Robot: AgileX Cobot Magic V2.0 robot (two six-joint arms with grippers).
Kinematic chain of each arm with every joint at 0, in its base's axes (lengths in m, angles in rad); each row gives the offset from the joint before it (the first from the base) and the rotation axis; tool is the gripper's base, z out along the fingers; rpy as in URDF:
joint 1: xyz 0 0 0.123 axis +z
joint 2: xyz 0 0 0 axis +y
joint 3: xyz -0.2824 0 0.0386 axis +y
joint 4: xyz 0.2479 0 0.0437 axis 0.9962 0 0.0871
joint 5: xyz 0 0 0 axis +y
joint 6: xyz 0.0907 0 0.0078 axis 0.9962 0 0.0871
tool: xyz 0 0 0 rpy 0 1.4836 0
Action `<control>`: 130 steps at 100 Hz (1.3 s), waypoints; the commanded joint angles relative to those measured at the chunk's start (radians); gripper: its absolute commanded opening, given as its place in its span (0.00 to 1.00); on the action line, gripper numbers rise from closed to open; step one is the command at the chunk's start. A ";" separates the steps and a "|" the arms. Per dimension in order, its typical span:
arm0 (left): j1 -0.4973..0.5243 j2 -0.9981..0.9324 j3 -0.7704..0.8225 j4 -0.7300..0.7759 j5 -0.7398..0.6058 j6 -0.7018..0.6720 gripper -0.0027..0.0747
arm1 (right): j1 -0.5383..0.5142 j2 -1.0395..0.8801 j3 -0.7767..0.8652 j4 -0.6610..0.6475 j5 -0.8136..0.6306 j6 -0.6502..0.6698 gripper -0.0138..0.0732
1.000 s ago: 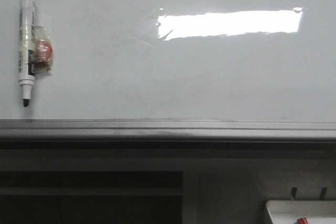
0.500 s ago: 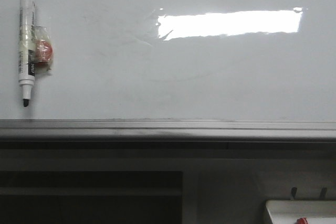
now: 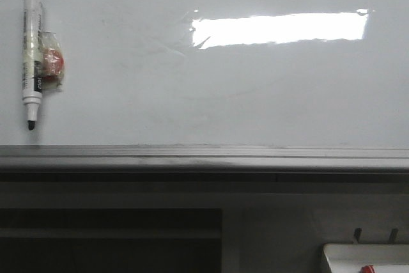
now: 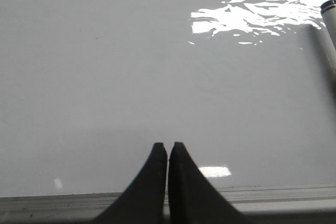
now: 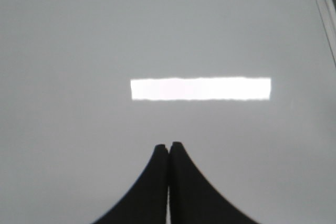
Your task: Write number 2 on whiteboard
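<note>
The whiteboard fills the upper front view, glossy white with faint smudges and a bright rectangular reflection. The number 2 is out of view on every part of the board that shows. A white marker with black cap and tip hangs upright at the board's far left, beside a red round piece in clear wrap. My left gripper is shut and empty in front of the whiteboard, the marker off to its side. My right gripper is shut and empty before the whiteboard.
A grey metal rail runs along the board's bottom. Below it are a dark recess at the left, two small dark hooks, and a white tray with a red item at the lower right. A board edge shows in the right wrist view.
</note>
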 commanded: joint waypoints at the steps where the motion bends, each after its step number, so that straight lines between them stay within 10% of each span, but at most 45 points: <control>1: 0.005 -0.028 0.012 -0.001 -0.084 -0.011 0.01 | -0.007 -0.022 0.025 -0.001 -0.140 -0.008 0.09; 74: 0.005 -0.028 0.009 -0.115 -0.175 -0.011 0.01 | -0.007 -0.022 0.017 0.078 0.011 0.032 0.09; 107: 0.005 0.115 -0.194 -0.093 0.061 -0.011 0.01 | -0.007 0.131 -0.314 0.121 0.641 0.032 0.09; 130: 0.005 0.200 -0.299 -0.257 0.056 -0.011 0.01 | -0.007 0.254 -0.410 0.189 0.651 0.032 0.09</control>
